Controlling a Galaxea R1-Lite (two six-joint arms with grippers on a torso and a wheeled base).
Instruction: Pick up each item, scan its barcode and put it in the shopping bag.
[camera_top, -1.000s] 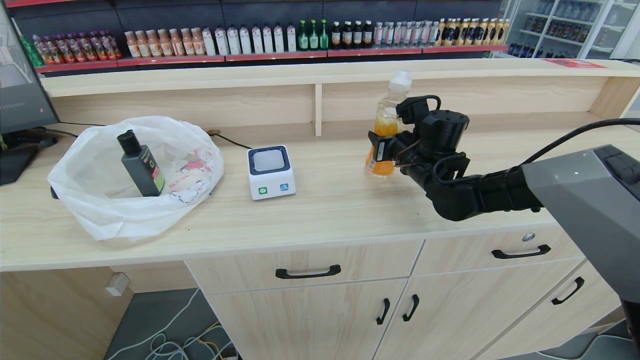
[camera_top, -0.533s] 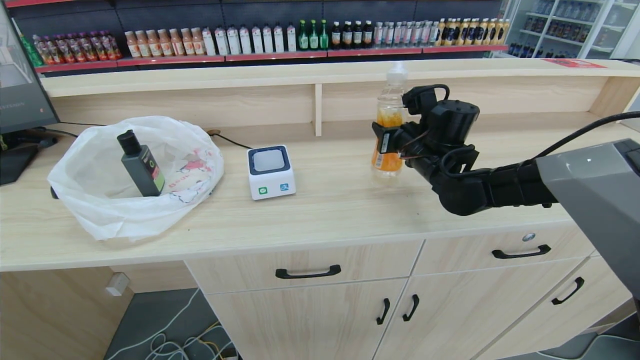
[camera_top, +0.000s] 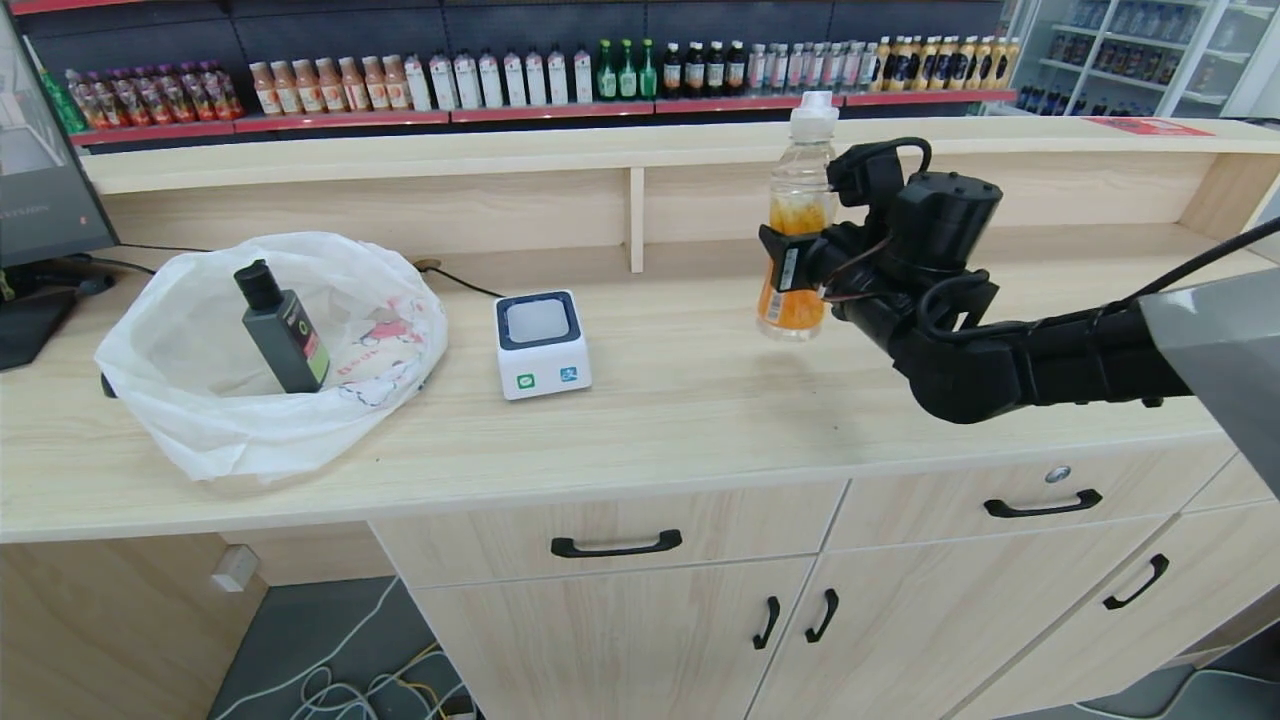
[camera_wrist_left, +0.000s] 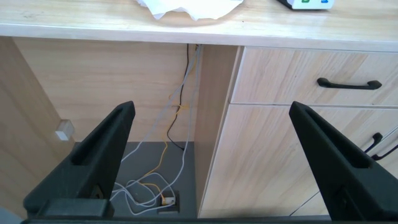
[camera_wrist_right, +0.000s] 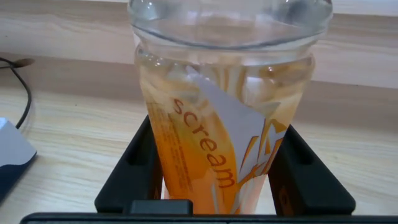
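Right gripper (camera_top: 793, 272) clamped on the drink bottle (camera_top: 798, 205), fingers on either side of its labelled middle, orange liquid below, white cap on top. Bottle upright, held up off the counter (camera_top: 680, 410), upper right of centre in the head view. In the right wrist view the label faces the camera; can't find the barcode.

Left gripper (camera_wrist_left: 214, 155) spread wide, holding nothing, held a bit above counter height, facing the cabinet fronts under the counter edge.

Scanner (camera_top: 541, 343), a white box with a dark-rimmed top window, sits mid-frame, well left of the held bottle. Shopping bag (camera_top: 200, 420) at frame left, mouth open, a dark bottle (camera_top: 283, 330) standing inside, tilted a bit.

Progress, judged: dark bottle looks done, since it is already in the bag. Drink bottle is picked up only, apart from the scanner and not yet bagged. Left to do: bring it over the scanner window barcode-side, then carry it on to the bag and drop it in.
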